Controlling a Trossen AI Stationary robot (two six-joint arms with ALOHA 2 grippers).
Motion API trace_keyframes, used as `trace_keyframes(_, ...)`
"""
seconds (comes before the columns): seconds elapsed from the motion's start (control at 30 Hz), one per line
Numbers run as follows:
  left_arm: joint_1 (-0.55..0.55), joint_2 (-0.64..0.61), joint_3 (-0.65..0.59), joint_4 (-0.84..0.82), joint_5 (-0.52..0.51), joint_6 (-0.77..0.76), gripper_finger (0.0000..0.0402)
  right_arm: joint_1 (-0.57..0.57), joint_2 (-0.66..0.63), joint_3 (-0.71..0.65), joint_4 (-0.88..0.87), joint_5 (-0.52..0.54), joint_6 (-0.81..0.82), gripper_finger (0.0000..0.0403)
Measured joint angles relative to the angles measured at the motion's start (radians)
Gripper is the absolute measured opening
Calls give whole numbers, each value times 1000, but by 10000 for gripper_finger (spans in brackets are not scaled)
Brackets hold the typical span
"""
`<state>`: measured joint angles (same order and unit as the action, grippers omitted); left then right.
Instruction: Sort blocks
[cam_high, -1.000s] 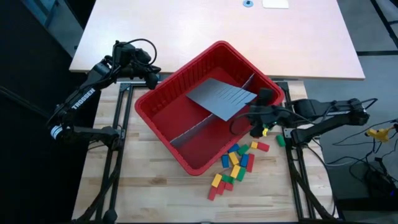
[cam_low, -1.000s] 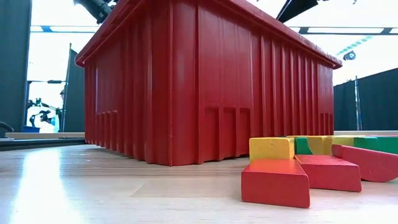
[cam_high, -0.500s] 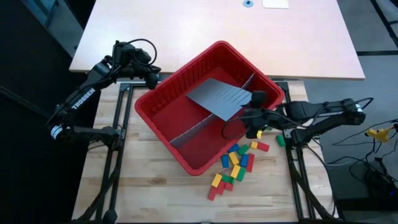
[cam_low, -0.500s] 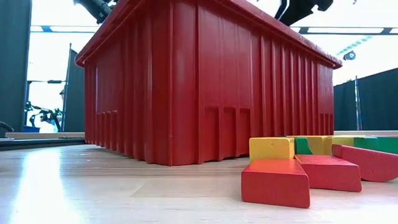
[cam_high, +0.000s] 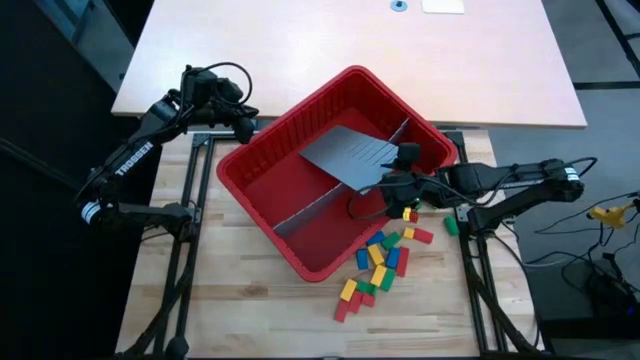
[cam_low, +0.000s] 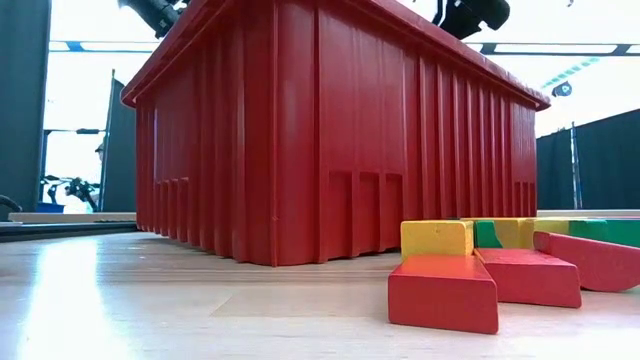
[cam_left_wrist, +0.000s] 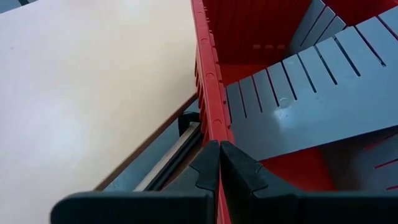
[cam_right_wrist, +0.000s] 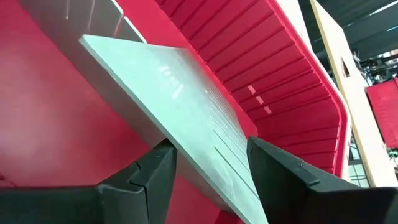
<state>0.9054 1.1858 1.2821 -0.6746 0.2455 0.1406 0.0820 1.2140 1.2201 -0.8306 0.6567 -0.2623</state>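
Where the red bin (cam_high: 300, 200) fills the low view, only the nearest blocks (cam_low: 470, 270) show; the rest lie heaped on the table (cam_high: 250, 310) beside its near wall. Left claw (cam_left_wrist: 219, 163): pressed together on the bin's far rim. Right claw (cam_right_wrist: 208, 158): spread astride a tilted grey panel (cam_right_wrist: 168, 87); any load hidden.

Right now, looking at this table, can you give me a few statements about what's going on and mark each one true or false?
1. The left gripper is shut on the rim of the red bin. True.
2. The blocks lie inside the bin. False: they lie on the wooden table beside it.
3. The right gripper is over the bin. True.
4. The grey slotted panel lies flat on the table. False: it leans inside the bin.
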Motion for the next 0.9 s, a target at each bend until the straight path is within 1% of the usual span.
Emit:
trace_keyframes(0.13, 0, 0, 0, 0, 0, 2, 0, -11, 0, 0, 19, -1, 0, 162)
trace_keyframes(0.3, 0, 0, 0, 0, 0, 4, 0, -19, 1, 0, 58, -3, 0, 125)
trace_keyframes(0.43, 0, 0, 0, 0, 0, 4, 0, -29, 5, 0, 62, -7, 19, 82)
trace_keyframes(0.6, 0, 0, 0, 0, 0, 4, 0, -44, 5, 0, 63, -5, 60, 14)
trace_keyframes(0.63, 0, 0, 0, 0, 0, 4, 0, -46, 5, 0, 64, -4, 61, 8)
trace_keyframes(0.8, 0, 0, 0, 0, 0, 5, 0, -56, 5, 0, 91, 3, 75, 4)
trace_keyframes(0.9, 0, 0, 0, 0, 0, 4, 0, -57, 1, 0, 114, 33, 85, 2)
